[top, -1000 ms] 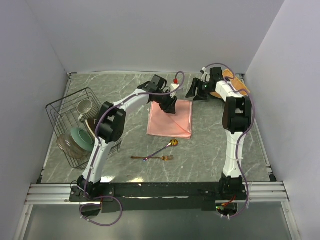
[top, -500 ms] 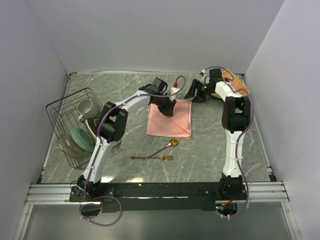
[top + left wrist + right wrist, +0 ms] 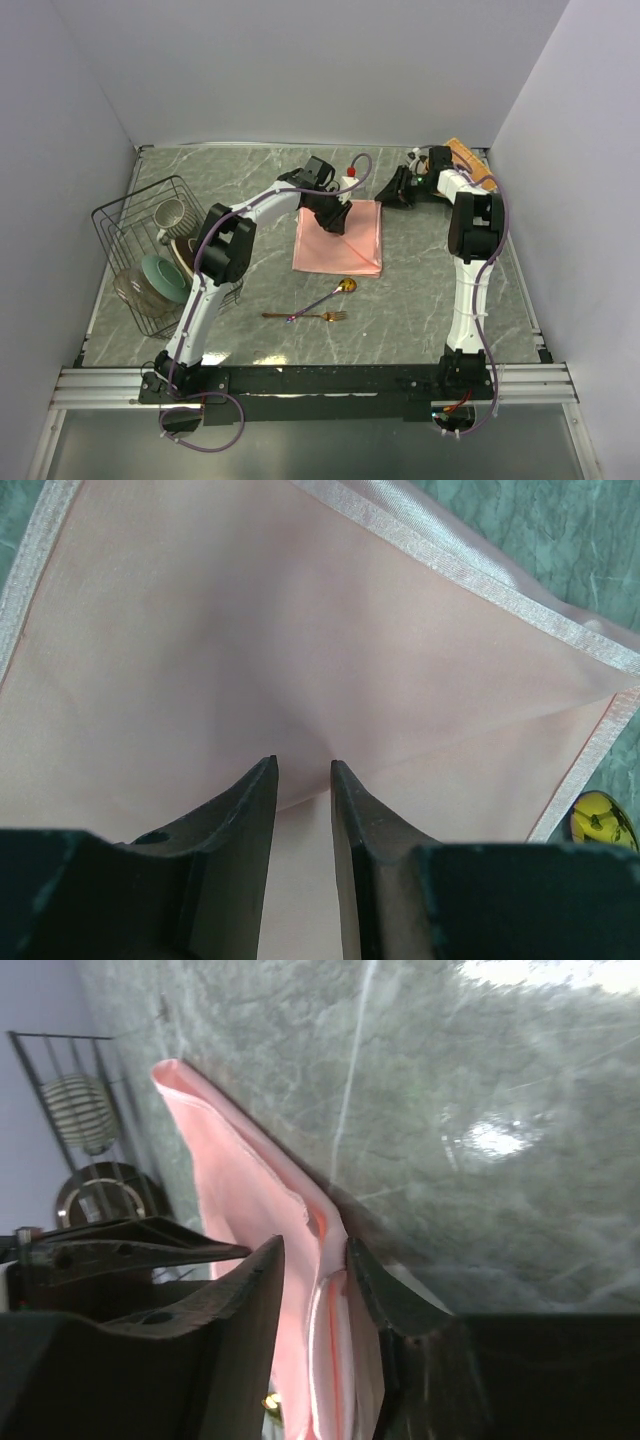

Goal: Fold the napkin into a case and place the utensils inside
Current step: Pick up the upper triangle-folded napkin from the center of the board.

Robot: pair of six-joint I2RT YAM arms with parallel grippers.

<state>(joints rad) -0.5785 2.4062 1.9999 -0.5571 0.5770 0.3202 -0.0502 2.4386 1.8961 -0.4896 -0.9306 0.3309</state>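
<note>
**Both grippers at the napkin**

The napkin (image 3: pixel 340 236) lies spread on the grey marbled table (image 3: pixel 430 290), and both arms are reaching to it. The left gripper (image 3: pixel 303 763) has its jaws drawn narrow, tips down on the cloth, with a fold line in the pink running between them. Over at the far right corner, the right gripper (image 3: pixel 313 1245) is narrow too, and the hemmed edge is between its jaws, not yet gripped. The gold spoon (image 3: pixel 335 292) sits just beside the napkin's near edge, its handle end reaching the fork (image 3: pixel 305 316). A black wire rack (image 3: pixel 150 250) of crockery stands far left, and a woven mat (image 3: pixel 470 160) lies in the far right corner.
</note>
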